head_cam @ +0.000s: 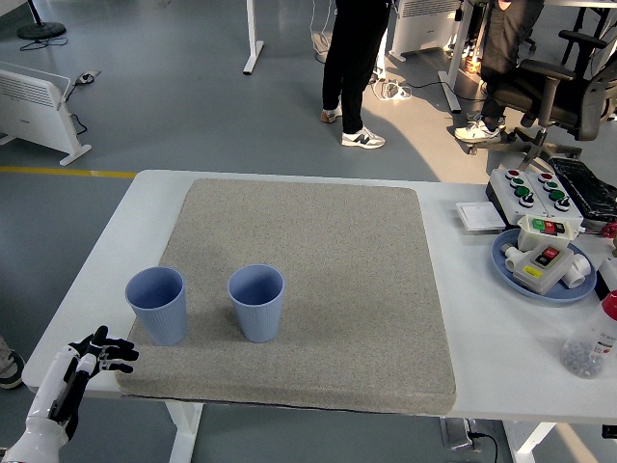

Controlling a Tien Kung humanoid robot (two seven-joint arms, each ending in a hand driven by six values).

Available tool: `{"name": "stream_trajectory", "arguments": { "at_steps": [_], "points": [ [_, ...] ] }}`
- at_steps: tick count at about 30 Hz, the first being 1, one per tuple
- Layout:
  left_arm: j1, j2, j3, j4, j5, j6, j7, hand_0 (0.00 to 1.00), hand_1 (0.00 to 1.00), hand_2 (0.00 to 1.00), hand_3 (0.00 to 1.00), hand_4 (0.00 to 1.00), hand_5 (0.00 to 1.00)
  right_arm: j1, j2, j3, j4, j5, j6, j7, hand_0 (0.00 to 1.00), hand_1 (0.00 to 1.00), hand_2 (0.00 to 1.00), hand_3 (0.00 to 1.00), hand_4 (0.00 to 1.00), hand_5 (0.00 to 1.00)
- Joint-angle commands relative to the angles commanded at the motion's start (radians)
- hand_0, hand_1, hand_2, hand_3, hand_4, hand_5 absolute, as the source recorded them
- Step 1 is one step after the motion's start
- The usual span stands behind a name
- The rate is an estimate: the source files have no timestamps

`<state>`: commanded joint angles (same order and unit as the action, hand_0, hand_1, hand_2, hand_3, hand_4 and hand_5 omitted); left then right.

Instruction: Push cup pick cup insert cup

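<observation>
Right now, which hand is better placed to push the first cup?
Left, I would judge. The left hand hovers at the table's near left corner, fingers relaxed and empty, close to the left ribbed pale-blue plastic cup upright on the grey mat. The right hand is out of view.

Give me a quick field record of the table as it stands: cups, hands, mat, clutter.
left cup: blue ribbed cup, upright on the mat, near its left edge
right cup: matching blue cup, upright, beside the first, a gap between them
nesting: not done, both cups stand apart
mat: grey mat covering the table's middle
left hand: left hand at the near left corner, fingers loose, holding nothing, clear of the cups
right hand: not in view
right side clutter: blue plate with a button box; a control panel behind
</observation>
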<state>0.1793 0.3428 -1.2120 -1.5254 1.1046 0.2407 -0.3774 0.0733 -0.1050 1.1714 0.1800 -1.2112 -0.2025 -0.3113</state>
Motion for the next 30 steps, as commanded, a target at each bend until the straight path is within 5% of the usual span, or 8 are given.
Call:
{"name": "stream_trajectory", "arguments": {
  "at_steps": [19, 23, 28, 29, 30],
  "points": [
    [-0.014, -0.007, -0.001, 0.037, -0.048, -0.022, 0.025, 0.537, 0.560, 0.538, 0.486, 0.627, 0.998, -0.012, 0.000, 0.004, 0.000, -0.026, 0.002, -0.004, 0.527, 0.546, 0.568, 0.586, 0.090, 0.808],
    [-0.006, -0.011, -0.013, 0.040, -0.119, -0.014, 0.005, 0.543, 0.556, 0.541, 0.487, 0.619, 0.998, -0.015, 0.000, 0.007, 0.000, -0.034, 0.003, -0.005, 0.527, 0.546, 0.568, 0.585, 0.085, 0.806],
    [0.003, -0.016, -0.043, 0.041, -0.312, 0.074, -0.075, 0.543, 0.556, 0.541, 0.487, 0.619, 0.998, -0.018, 0.000, 0.009, 0.000, -0.043, 0.004, -0.005, 0.527, 0.546, 0.568, 0.585, 0.085, 0.806],
    [0.004, -0.016, -0.055, 0.044, -0.358, 0.077, -0.072, 0.737, 0.767, 0.758, 0.702, 0.624, 0.998, -0.018, 0.000, 0.008, 0.000, -0.043, 0.005, -0.005, 0.527, 0.546, 0.567, 0.585, 0.083, 0.807],
    [0.004, -0.016, -0.058, 0.044, -0.389, 0.078, -0.071, 0.737, 0.767, 0.758, 0.702, 0.624, 0.998, -0.019, 0.000, 0.008, 0.000, -0.043, 0.005, -0.004, 0.527, 0.546, 0.567, 0.585, 0.083, 0.807]
  ]
}}
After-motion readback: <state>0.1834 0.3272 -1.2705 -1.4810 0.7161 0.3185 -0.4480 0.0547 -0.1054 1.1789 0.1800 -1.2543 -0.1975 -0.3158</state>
